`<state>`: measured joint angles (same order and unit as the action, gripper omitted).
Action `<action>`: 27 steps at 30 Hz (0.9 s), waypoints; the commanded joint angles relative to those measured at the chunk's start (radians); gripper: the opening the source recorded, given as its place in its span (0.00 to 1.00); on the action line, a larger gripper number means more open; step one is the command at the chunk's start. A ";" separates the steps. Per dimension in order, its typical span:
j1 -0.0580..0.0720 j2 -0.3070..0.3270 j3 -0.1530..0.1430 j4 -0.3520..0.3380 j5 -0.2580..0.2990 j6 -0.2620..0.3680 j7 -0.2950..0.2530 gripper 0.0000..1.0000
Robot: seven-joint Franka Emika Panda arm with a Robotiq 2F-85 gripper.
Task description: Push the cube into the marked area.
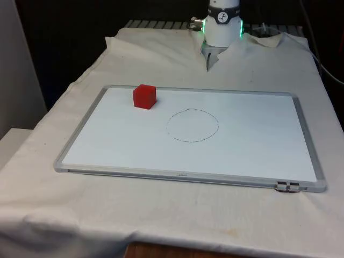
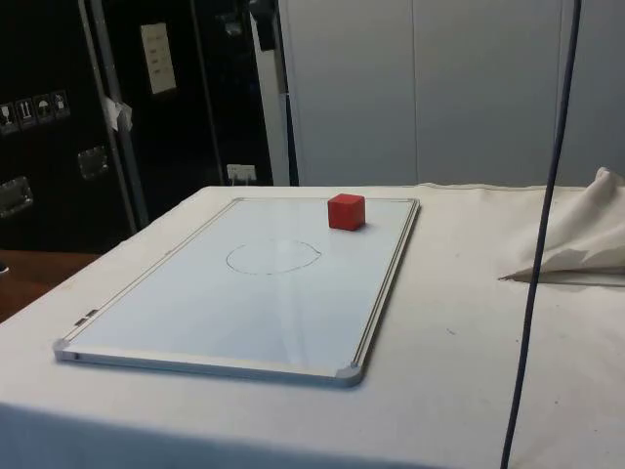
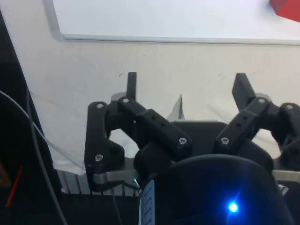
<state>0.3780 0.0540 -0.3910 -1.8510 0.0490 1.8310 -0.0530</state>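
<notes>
A red cube [image 1: 144, 96] sits on a whiteboard [image 1: 107, 150] near its far edge, toward the front view's left. The side view shows the same cube [image 2: 346, 211] at the board's [image 2: 195, 322] far corner. A thin hand-drawn circle [image 1: 192, 124] marks the area at the board's middle, to the cube's near right; the drawn circle [image 2: 272, 256] appears in the side view too. My gripper [image 3: 186, 86] is open and holds nothing, high over the cloth beyond the board's far edge. One corner of the cube [image 3: 287, 8] shows in the wrist view.
The whiteboard's metal frame [image 1: 188, 176] makes a low rim around it. The robot base [image 1: 222, 24] stands at the table's far end. A fold of cloth [image 2: 576, 239] rises beside it, and a dark cable [image 2: 542, 234] hangs there.
</notes>
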 commanded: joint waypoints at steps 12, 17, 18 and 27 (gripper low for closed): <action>0.000 0.000 0.002 0.000 0.000 0.000 0.000 0.38; 0.001 0.000 0.002 0.000 -0.006 0.001 0.004 0.12; 0.001 -0.005 0.002 -0.005 -0.008 0.004 0.004 0.07; -0.013 -0.051 -0.006 -0.062 -0.026 0.029 -0.016 0.00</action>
<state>0.3670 0.0190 -0.3950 -1.8950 0.0320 1.8400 -0.0660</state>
